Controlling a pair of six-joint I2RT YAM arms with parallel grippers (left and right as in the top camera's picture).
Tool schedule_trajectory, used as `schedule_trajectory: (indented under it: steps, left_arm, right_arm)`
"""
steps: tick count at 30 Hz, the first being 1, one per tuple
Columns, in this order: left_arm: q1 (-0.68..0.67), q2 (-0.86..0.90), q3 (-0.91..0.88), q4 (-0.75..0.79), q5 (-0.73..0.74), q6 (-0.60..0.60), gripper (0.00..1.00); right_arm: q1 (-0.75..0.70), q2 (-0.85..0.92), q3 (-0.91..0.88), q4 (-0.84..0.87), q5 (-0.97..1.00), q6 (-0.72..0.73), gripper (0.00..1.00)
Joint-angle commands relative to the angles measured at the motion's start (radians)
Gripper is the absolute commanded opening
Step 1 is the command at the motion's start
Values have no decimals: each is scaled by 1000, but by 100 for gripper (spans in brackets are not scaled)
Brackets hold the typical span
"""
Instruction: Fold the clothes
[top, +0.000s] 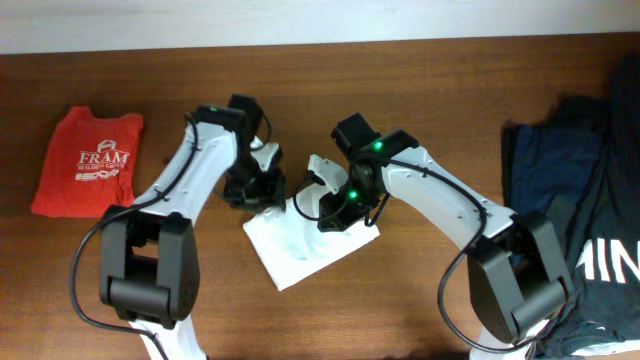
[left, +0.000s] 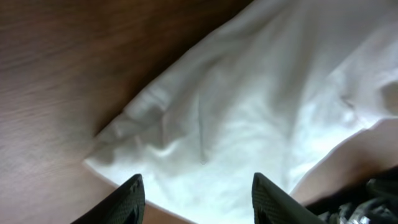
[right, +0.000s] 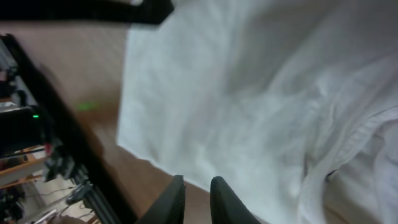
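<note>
Two arms meet over your white shirt, which lies in the middle of the tabletop as a rough, tilted rectangle. Its near part is flat. Its far edge is bunched up and creased under the arms.

Your left gripper hangs at the shirt's far left edge. Its fingers are about half open and nothing sits between them. In the left wrist view the cloth lies below them, with one soft corner of the shirt pointing out onto bare wood.

Your right gripper is over the shirt's far right part, above the bunched cloth. Its fingers stand almost together, with only a thin slit between them. You cannot tell from the right wrist view whether any cloth is caught in that slit. That view is blurred. It shows a smooth folded panel ahead of the fingers and a rumpled, seamed fold to one side.

Well left of the white shirt lies a red shirt. It is folded flat and its white lettering faces up. Well right of the white shirt, a dark pile of navy and black clothes lies loose and unfolded, running off the edge of the overhead view. Neither one touches the white shirt.
</note>
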Motion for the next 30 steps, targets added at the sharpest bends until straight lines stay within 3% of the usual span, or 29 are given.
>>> schedule_trajectory:
  steps: [1, 8, 11, 16, 20, 24, 27, 30]
  left_arm:
    - [-3, 2, -131, 85, 13, 19, 55]
    - [-3, 2, -235, 133, -24, 18, 55]
    - [-1, 2, -234, 133, -24, 11, 55]
    - [-1, 2, -235, 133, -24, -22, 54]
    - [-1, 2, -235, 96, -24, -145, 54]
    - [-1, -29, -231, 47, -25, -202, 54]
    - [-1, -113, -187, 56, -91, -202, 55]
    - [-1, -208, -113, 137, -188, -202, 71]
  right_arm:
    - [0, 50, -14, 16, 84, -11, 20]
    - [-48, 100, -14, 16, 336, 85, 22]
    - [-91, 100, -14, 12, 419, 193, 22]
    - [-181, 99, -14, -9, 421, 214, 22]
    - [-283, 99, -14, -54, 422, 241, 23]
    - [-388, 99, -14, -138, 399, 238, 23]
    - [-422, 94, -13, -194, 260, 148, 23]
    - [-412, 75, -13, -257, 51, 26, 23]
